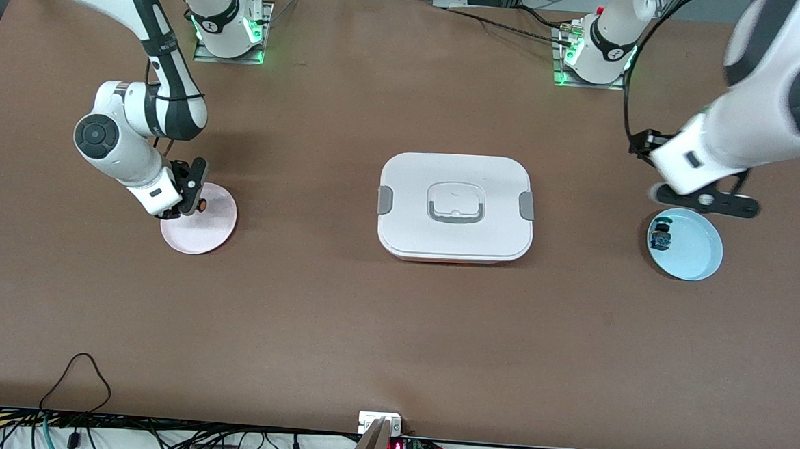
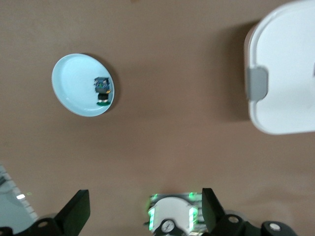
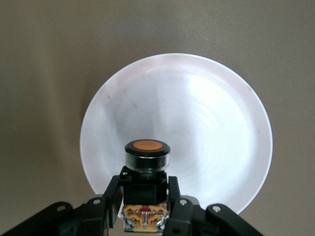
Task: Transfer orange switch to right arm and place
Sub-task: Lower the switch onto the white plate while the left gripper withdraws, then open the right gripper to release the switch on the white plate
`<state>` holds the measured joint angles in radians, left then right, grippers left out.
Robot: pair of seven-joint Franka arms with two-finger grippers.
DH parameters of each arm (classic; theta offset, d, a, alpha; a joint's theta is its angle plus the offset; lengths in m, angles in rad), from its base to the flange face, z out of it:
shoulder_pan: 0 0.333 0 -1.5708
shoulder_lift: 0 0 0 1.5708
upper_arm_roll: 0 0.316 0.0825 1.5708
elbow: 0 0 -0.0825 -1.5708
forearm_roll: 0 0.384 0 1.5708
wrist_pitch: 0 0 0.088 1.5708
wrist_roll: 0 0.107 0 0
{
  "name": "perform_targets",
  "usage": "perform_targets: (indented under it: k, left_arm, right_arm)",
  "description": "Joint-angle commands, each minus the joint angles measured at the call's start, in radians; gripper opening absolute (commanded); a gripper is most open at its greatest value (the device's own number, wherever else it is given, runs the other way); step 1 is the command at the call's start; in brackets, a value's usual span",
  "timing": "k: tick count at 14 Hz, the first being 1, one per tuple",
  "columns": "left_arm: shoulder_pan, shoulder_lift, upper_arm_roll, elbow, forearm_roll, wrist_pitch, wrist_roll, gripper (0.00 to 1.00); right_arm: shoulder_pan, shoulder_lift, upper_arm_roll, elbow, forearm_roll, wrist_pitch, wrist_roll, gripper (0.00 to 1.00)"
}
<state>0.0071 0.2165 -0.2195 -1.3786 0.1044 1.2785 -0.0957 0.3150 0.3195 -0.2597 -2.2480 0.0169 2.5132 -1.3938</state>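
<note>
Right claw (image 1: 194, 199), left of frame, clamps the orange switch (image 3: 146, 169) over the pink plate (image 1: 209, 231). Left claw (image 2: 146, 212) hangs with fingers spread above the blue plate (image 1: 696, 250), right of frame, which holds a blue switch (image 1: 661, 237). White box (image 1: 456, 207) sits mid-counter (image 1: 394, 334).

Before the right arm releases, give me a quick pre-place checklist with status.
1. Right gripper shut on the orange switch: ok.
2. Switch over the pink plate: ok, plate fills the right wrist view under it.
3. Switch touching the plate: cannot tell.
4. Landing area on the plate bare: ok.
5. Left gripper open and holding nothing, over the table by the blue plate: ok.
6. Blue switch lying in the blue plate, lidded white container mid-table, both apart from the drop spot: ok.
</note>
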Motion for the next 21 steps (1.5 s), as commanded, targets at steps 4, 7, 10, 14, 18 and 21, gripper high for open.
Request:
perform_targets:
  k: [4, 7, 10, 14, 18, 21]
  left_arm:
    - [-0.073, -0.243, 0.207, -0.346, -0.071, 0.448, 0.051, 1.0]
    - [-0.075, -0.256, 0.21, -0.342, -0.066, 0.456, 0.166, 1.0]
    - [-0.078, -0.247, 0.23, -0.338, -0.066, 0.452, 0.169, 1.0]
    - [-0.064, -0.241, 0.227, -0.332, -0.068, 0.409, 0.162, 1.0]
    - [-0.067, -0.236, 0.215, -0.3, -0.066, 0.378, 0.149, 1.0]
    - [-0.071, -0.238, 0.215, -0.298, -0.066, 0.375, 0.142, 1.0]
  right_arm:
    - [-0.001, 0.064, 0.005, -0.015, -0.008, 0.104, -0.031, 0.0]
    - [0.006, 0.063, 0.007, -0.015, 0.006, 0.099, -0.013, 0.42]
    - [0.006, 0.041, 0.008, -0.005, 0.009, 0.067, -0.008, 1.0]
    - [0.019, -0.022, 0.01, 0.085, 0.015, -0.095, -0.008, 1.0]
    - [0.026, -0.069, 0.008, 0.276, 0.017, -0.325, -0.007, 1.0]
    - [0.026, -0.082, 0.008, 0.427, 0.017, -0.447, -0.005, 1.0]
